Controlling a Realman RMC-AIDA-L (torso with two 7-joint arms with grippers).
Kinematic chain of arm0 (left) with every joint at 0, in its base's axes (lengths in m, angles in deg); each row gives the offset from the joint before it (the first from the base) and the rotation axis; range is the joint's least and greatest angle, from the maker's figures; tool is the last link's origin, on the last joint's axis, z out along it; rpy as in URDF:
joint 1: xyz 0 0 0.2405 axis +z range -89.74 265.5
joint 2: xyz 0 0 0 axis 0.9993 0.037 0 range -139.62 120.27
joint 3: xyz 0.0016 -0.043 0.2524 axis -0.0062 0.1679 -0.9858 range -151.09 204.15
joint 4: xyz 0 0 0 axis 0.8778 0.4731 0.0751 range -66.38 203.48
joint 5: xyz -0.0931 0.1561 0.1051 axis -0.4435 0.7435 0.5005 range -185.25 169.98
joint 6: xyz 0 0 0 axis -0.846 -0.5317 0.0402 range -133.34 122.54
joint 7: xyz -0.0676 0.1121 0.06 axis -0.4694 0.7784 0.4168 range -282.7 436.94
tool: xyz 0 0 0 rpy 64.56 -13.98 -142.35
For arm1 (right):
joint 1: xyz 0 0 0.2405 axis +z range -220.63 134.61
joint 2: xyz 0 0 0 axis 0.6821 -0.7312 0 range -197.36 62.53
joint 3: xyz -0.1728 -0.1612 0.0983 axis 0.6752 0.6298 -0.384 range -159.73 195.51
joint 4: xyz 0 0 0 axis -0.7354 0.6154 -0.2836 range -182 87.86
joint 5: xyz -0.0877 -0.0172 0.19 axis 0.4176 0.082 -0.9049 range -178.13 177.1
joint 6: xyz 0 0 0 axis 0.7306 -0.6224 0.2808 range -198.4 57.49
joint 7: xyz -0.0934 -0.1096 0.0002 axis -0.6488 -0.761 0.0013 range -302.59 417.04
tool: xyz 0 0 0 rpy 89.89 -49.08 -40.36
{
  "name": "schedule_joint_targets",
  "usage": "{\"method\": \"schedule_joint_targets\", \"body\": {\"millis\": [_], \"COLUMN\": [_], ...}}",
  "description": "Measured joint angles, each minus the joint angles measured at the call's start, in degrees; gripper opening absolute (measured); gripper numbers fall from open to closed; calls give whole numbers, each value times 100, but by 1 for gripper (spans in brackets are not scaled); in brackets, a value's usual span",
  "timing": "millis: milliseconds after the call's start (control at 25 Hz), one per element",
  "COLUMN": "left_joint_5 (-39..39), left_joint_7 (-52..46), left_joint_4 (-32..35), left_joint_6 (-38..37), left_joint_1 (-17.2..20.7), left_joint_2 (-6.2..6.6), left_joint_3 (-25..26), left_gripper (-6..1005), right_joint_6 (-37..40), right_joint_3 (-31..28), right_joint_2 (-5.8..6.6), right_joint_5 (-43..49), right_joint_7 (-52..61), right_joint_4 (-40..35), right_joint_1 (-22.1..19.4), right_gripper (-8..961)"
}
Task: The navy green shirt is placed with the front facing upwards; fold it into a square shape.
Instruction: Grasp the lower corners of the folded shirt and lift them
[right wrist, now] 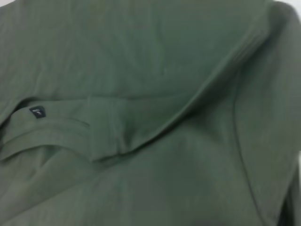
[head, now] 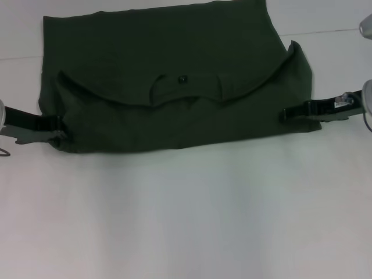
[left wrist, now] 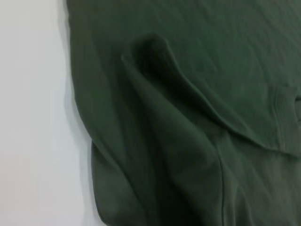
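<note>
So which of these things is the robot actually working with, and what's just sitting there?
In the job:
- shirt, partly folded, collar showing
- left gripper at the shirt's left edge
- right gripper at its right edge

Just there:
- white table under it all; nothing else lies on it in view

The shirt lies on the table toward 12 o'clock; left gripper touches its 9 o'clock edge, right gripper its 3 o'clock edge.

A white table bears the folded navy green shirt.
</note>
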Motion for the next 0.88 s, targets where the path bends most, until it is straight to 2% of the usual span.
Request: {"method": "schedule_joint_targets", "body": {"millis": [160, 760, 880], "left_joint_5": [2, 21, 20], "left_joint_7": [-16, -35, -35], "left_joint_4": [0, -80, -80], "left_joint_6": [-14, -68, -76], "left_joint_1": [2, -12, -11], "left_joint_2": [-8, -41, -46], "left_joint_3": [-2, -11, -11], "left_gripper": [60, 59, 59], "right_joint_6": [20, 246, 285], "right_joint_3": [-12, -17, 0], "right_joint_2": [65, 92, 103], "right_joint_5": [6, 0, 9], "right_joint_7": [1, -154, -136], "right_joint_4": [-11, 1, -17], "right_joint_1": [-54, -68, -66], "right_gripper": [916, 898, 816]}}
